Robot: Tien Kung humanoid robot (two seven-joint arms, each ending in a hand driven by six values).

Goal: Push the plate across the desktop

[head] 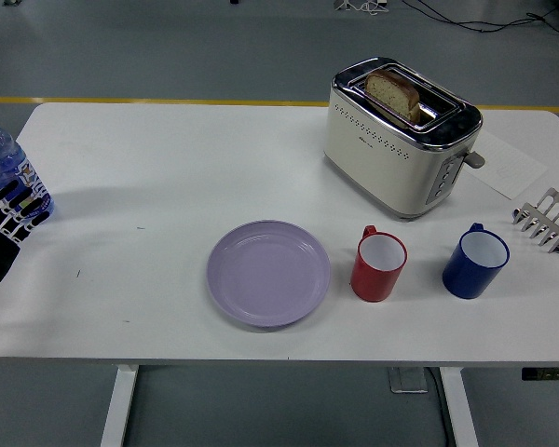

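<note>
A round lilac plate lies flat on the white table, a little left of centre and near the front edge. My left hand shows at the far left edge, far from the plate, with its fingers spread and holding nothing. It sits just in front of a water bottle. My right hand is out of view.
A water bottle with a blue label stands at the left edge. A red mug stands right of the plate, a blue mug further right. A cream toaster with bread is at the back right. A metal rack and paper lie far right.
</note>
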